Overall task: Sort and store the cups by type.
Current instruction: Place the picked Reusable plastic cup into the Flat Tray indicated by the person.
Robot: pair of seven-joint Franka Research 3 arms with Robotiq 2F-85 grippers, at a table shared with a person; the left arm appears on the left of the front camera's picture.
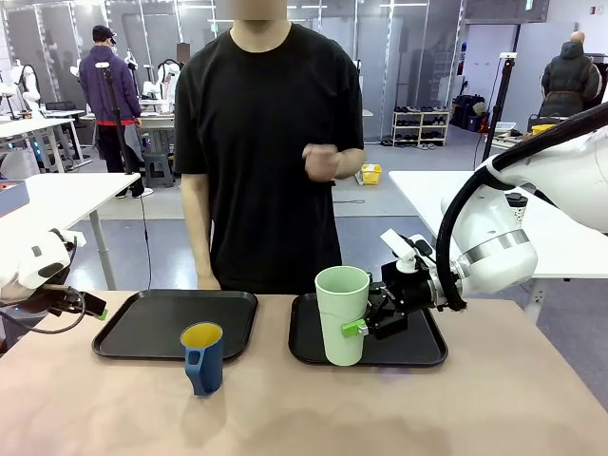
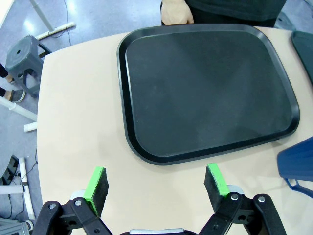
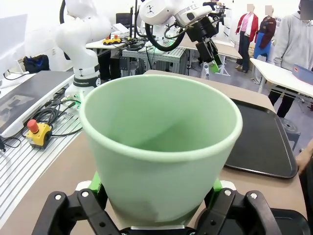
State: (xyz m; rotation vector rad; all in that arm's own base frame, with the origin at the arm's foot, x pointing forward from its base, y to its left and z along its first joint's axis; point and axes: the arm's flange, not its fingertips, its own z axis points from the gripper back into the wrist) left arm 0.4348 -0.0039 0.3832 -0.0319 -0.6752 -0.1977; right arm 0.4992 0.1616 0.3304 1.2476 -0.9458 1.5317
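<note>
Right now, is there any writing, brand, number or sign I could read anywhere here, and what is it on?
No text can be read here.
The mint-green tumbler: plain, no print.
The dark-blue cup: plain, no print.
The left tray and the right tray: no markings.
The dark band on the left arm's base: pale marks, too small to read.

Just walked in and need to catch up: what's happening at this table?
The right gripper is closed around the mint-green tumbler at the front of the right tray. The left gripper hangs open near the left tray, holding nothing. The blue cup stands on the table before that tray. A person stands opposite.
</note>
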